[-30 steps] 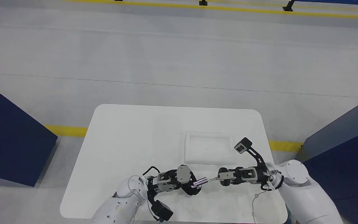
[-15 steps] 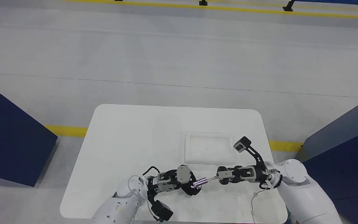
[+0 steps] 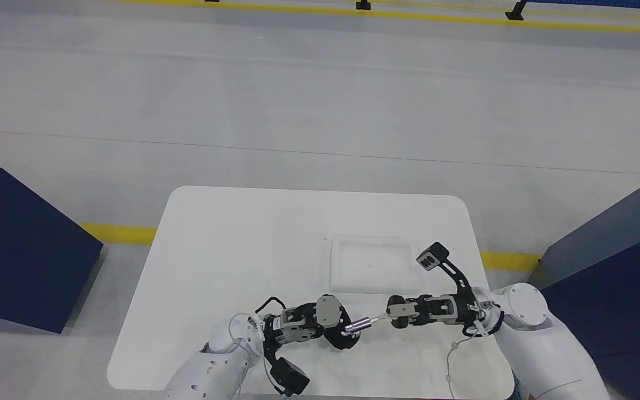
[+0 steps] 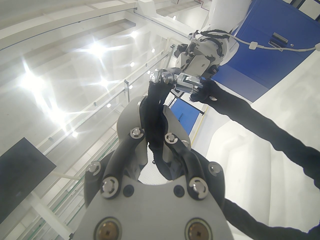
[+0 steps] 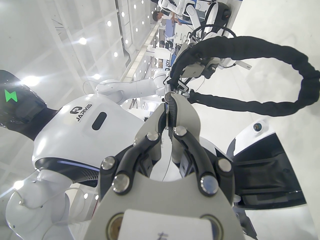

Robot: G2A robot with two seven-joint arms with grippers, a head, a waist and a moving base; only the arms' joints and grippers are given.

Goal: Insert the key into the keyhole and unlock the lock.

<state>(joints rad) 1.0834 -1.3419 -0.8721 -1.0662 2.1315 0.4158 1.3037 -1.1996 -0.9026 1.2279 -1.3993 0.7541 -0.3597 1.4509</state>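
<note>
With left tool (image 4: 151, 112) pinching the black sleeved cable lock (image 4: 237, 112) and right tool (image 5: 170, 106) pinching the silver key (image 5: 165, 119), insertion seems underway; seating and turning should follow.

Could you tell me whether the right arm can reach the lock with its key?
Probably yes: the left gripper holds the lock by its cable, facing the right gripper, whose key is at it, nothing between.
</note>
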